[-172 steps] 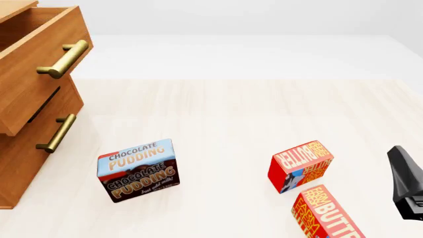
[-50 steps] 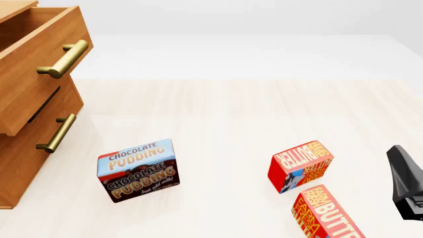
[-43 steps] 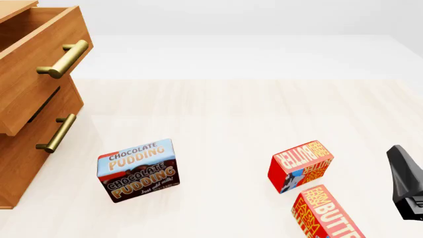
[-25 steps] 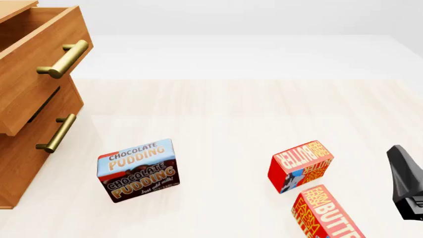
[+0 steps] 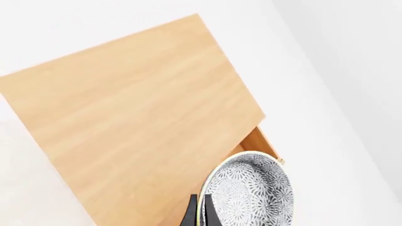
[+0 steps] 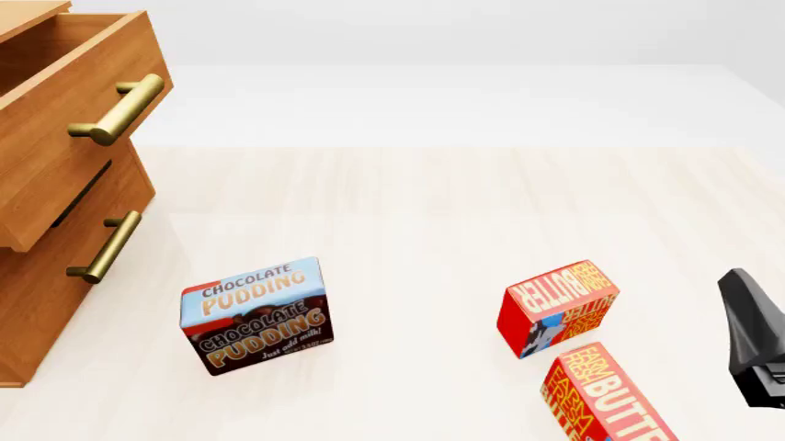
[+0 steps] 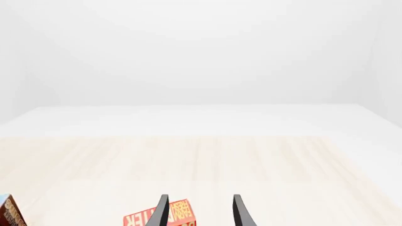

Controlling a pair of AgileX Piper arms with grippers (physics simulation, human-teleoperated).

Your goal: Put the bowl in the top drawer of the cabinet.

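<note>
While gripped, bowl (image 5: 250,193) above cabinet (image 5: 135,113).

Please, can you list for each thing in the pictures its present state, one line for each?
top drawer: pulled open.
lower drawer: out a little.
bowl: tilted on edge, held by the rim above the open drawer.
left gripper: shut on the bowl's rim.
right gripper: open, holding nothing.
chocolate pudding box: standing, tilted.
two butter boxes: lying on the table.

A choc pudding box (image 6: 256,315) was seen standing on the pale wood table (image 6: 417,211), left of centre. Two red butter boxes were placed to the right: one (image 6: 558,308) tilted, another (image 6: 608,395) just beside it, nearer the cam, partly cut off.
</note>
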